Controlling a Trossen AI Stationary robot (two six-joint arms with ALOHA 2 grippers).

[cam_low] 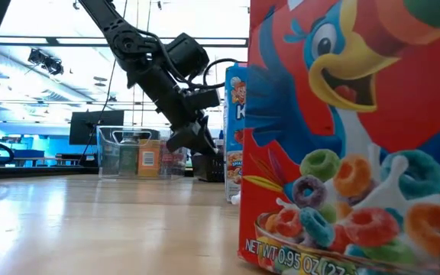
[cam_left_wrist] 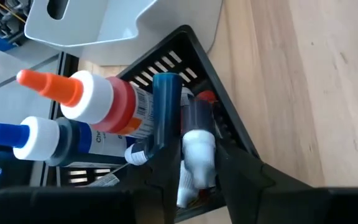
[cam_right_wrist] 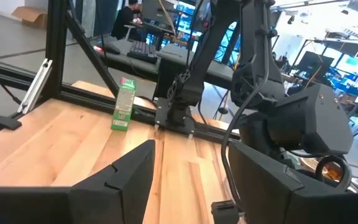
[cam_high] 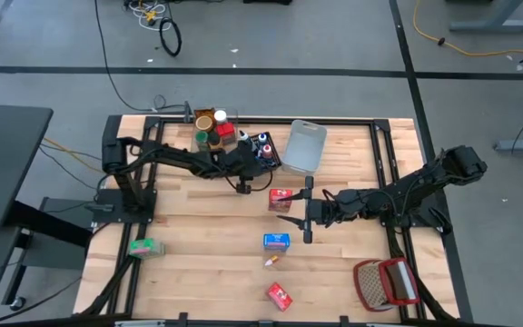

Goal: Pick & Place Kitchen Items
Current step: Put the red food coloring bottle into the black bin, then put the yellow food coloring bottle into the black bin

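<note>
Black bin (cam_left_wrist: 219, 112), contents half hidden by the left gripper (cam_left_wrist: 194, 163)
1 small tube (cam_left_wrist: 197, 134) is pinched between its fingers; right gripper (cam_high: 306, 209) is held apart, empty, near 2 boxes (cam_high: 280, 199).

You had one camera straight above, taking in the whole table (cam_high: 207, 245) and both arms. Another sat at tabletop level, a cereal box (cam_low: 357, 137) pressed close against its lens. The left wrist camera looked closely down into the black bin (cam_left_wrist: 229, 124); the right wrist camera faced level across the boards toward the left arm (cam_right_wrist: 185, 93), also seen overhead.
</note>
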